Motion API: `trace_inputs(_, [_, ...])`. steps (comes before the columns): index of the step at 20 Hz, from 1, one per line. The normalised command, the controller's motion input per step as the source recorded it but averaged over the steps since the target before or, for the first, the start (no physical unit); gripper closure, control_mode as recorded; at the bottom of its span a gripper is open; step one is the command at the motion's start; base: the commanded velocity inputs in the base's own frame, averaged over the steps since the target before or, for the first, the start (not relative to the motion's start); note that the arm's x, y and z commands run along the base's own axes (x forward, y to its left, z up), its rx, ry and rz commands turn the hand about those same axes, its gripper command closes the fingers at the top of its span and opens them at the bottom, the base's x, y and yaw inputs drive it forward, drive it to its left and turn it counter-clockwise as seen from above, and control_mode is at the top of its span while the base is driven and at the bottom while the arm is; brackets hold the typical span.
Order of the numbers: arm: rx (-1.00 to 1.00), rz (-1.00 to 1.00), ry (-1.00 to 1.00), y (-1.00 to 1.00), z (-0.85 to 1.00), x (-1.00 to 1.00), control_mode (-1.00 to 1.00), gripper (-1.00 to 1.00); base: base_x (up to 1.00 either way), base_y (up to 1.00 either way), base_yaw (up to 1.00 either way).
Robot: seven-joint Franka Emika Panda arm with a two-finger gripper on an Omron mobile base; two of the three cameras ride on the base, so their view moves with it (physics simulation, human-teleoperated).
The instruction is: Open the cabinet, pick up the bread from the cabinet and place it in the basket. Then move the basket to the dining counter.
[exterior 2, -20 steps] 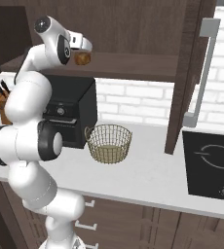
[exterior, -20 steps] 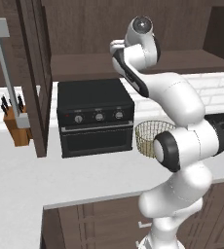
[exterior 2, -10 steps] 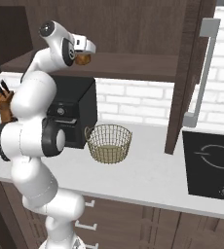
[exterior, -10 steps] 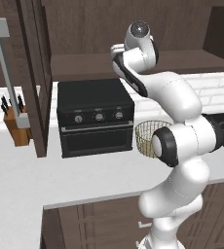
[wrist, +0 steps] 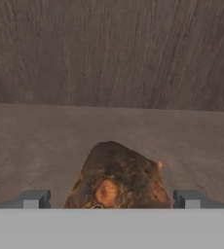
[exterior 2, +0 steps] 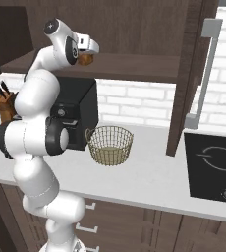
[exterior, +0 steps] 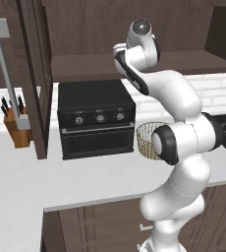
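Cabinet (exterior 2: 193, 74) doors stand swung wide as the arm reaches deeper onto the shelf (exterior 2: 129, 66): over the last second the hand has pushed forward, from short of the bread (wrist: 118, 177) to right at it. In the hand view the lumpy golden-brown piece now sits on the wooden shelf between the two fingertips (wrist: 32, 199), which flank it on either side without yet pressing in. The claw (wrist: 111, 200) is spread to its fullest, holding nothing. In the right base view the bread (exterior 2: 87, 59) peeks out just under the hand's nose, on the shelf above the black oven (exterior 2: 78, 113).

The shift suggests the approach is nearly over and the pinch is the next step; the opening of the cabinet is already done. Whether the fingers reach far enough along the bread's sides for a firm hold cannot be told, since its near end is cut off at the bottom of the hand view.

The basket (exterior 2: 109, 144) waits empty on the white bench (exterior 2: 149, 172) below, just beside the oven and almost under the hand, a short drop once the bread is lifted. The knife block (exterior: 15, 128) stands well apart at the far end.
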Motion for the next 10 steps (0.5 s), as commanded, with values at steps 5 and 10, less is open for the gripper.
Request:
trace_inputs(5, [0.00, 0.00, 0.01, -0.05, -0.25, 0.00, -1.00, -1.00, 0.00, 0.00, 0.00])
trace_inputs(10, [0.00, 0.00, 0.00, 0.00, -0.15, 0.11, -1.00, 1.00, 0.00, 0.00, 0.00])
